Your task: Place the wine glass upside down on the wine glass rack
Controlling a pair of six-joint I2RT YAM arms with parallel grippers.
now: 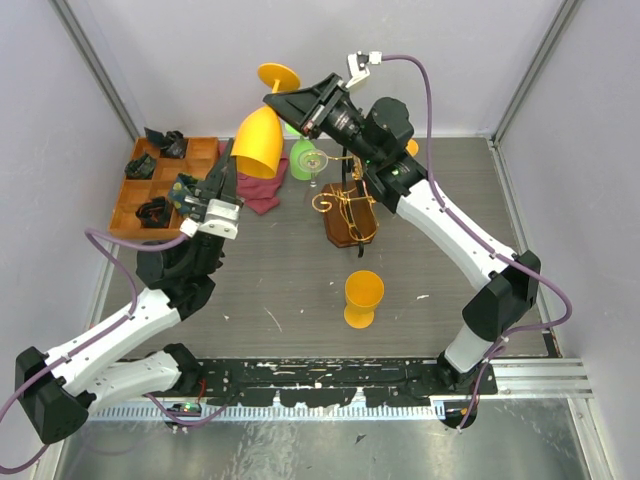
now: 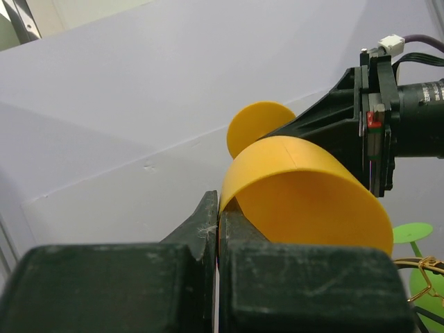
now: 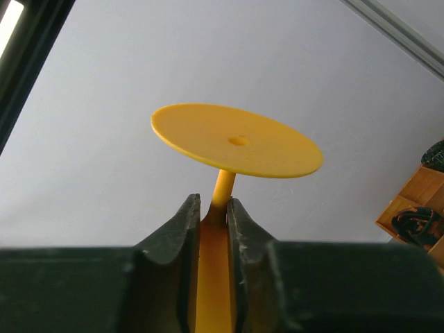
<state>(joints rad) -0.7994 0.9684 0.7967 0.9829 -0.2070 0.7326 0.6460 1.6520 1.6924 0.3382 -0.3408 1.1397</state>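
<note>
Nothing readable here: no words, numbers or brands. Any marks on the black camera lens (image 2: 424, 104) are too small to read.

I am watching from high above and on the near side of the wine glass (image 1: 256, 140), taking in the whole table (image 1: 300, 290). My left wrist camera is looking close along its bowl (image 2: 305, 194), my right close up its stem (image 3: 223, 186); all three are sharing the glass.
</note>
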